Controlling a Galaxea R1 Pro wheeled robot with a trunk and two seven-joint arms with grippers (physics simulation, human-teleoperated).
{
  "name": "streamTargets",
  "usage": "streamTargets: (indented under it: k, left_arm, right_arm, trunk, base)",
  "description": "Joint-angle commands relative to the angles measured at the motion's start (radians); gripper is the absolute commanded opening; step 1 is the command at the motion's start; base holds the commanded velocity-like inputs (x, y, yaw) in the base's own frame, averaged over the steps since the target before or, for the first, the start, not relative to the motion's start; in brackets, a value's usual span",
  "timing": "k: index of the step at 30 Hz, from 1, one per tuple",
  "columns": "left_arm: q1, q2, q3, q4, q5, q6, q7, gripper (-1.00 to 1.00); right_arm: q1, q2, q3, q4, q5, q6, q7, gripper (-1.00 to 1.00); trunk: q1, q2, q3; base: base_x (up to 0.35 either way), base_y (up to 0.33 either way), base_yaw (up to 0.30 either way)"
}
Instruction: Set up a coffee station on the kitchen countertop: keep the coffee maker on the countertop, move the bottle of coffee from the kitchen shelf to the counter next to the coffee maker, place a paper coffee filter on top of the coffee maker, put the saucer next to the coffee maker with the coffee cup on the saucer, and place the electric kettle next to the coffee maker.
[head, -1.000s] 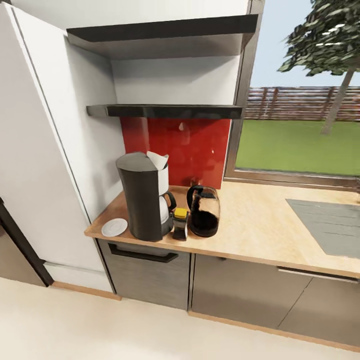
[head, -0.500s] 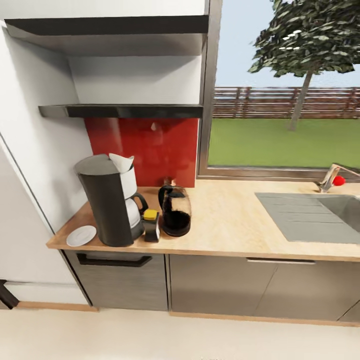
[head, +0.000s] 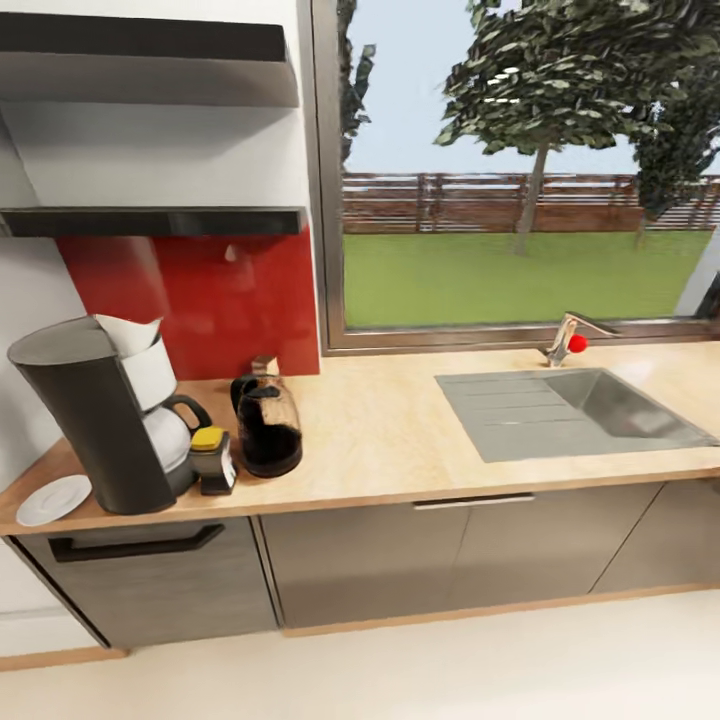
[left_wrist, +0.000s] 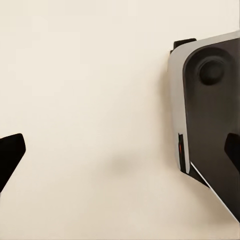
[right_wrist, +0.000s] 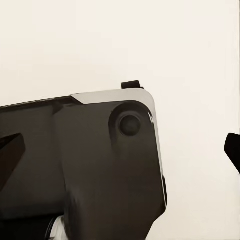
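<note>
Where the counter (head: 400, 440) meets the wall, a saucer (head: 52, 499) lies beside the coffee maker (head: 95, 425) topped by a paper filter (head: 128, 334); then coffee bottle (head: 213, 460), kettle (head: 267, 425), sink (head: 570, 408). Both end effectors, left (left_wrist: 120, 152) and right (right_wrist: 120, 150), gape wide, empty, above floor.

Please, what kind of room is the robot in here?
A home kitchen, most likely. A wooden countertop carries a coffee maker and a built-in sink with a tap, cabinets run below, and a window looks onto a lawn.

1 coffee maker (head: 95, 425), 1 saucer (head: 52, 499), 1 kettle (head: 268, 426), 1 bottle (head: 213, 460)
</note>
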Motion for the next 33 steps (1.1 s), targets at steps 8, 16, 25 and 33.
streamTargets:
  k: [8,16,25,33]
  left_arm:
    - [-0.001,0.000,0.009,0.001,-0.010,-0.004,0.002,1.00]
    - [-0.001,-0.012,0.009,0.001,-0.010,-0.006,0.000,1.00]
    - [-0.001,-0.017,0.009,0.001,-0.010,-0.005,0.000,1.00]
    - [-0.001,-0.018,0.009,0.001,-0.010,-0.006,0.000,1.00]
  right_arm:
    - [-0.001,0.000,-0.007,0.002,0.002,-0.005,0.004,1.00]
    - [-0.001,0.001,-0.006,0.002,0.002,-0.005,0.004,1.00]
    - [-0.001,0.001,-0.007,0.002,0.002,-0.005,0.004,1.00]
    - [-0.001,0.001,-0.007,0.002,0.002,-0.005,0.002,1.00]
  trunk:
    - [0.001,-0.002,-0.002]
    - [0.001,-0.002,-0.002]
    - [0.001,-0.002,-0.002]
    - [0.001,-0.002,-0.002]
  base:
    - [0.037,-0.271,-0.294]
    - [0.182,-0.268,-0.298]
    - [0.232,-0.261,-0.300]
    - [0.232,-0.260,-0.300]
